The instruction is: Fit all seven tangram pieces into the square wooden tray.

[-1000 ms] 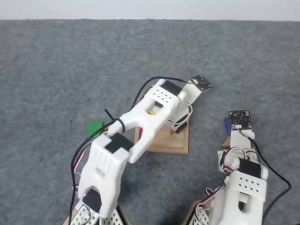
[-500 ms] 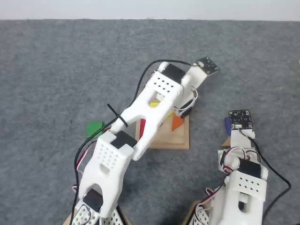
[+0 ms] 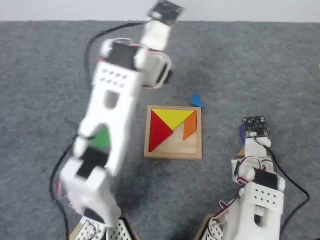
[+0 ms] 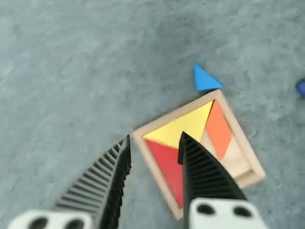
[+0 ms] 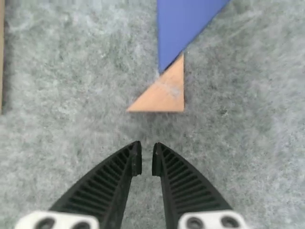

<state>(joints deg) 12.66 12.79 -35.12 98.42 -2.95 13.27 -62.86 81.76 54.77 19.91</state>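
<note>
The square wooden tray (image 3: 173,154) lies mid-table and holds a yellow triangle (image 3: 172,118), a red triangle (image 3: 159,133) and an orange parallelogram (image 3: 189,127). A small blue triangle (image 3: 196,100) lies on the carpet just beyond the tray's far right corner. My left gripper (image 4: 155,143) hangs open and empty, high above the tray's far left corner (image 4: 138,135). A green piece (image 3: 102,138) shows left of the tray, partly behind the left arm. My right gripper (image 5: 145,152) is shut and empty, just short of a tan triangle (image 5: 164,95) that touches a large blue piece (image 5: 183,24).
Grey carpet covers the whole table. The left arm (image 3: 107,110) stretches over the area left of the tray. The right arm (image 3: 255,190) sits at the near right, with the blue piece (image 3: 242,133) and tan triangle (image 3: 241,151) under its wrist.
The left arm has risen off the tray and moved away toward the far side and slightly left, uncovering the tray's pieces and the small blue triangle. The right arm has not moved.
</note>
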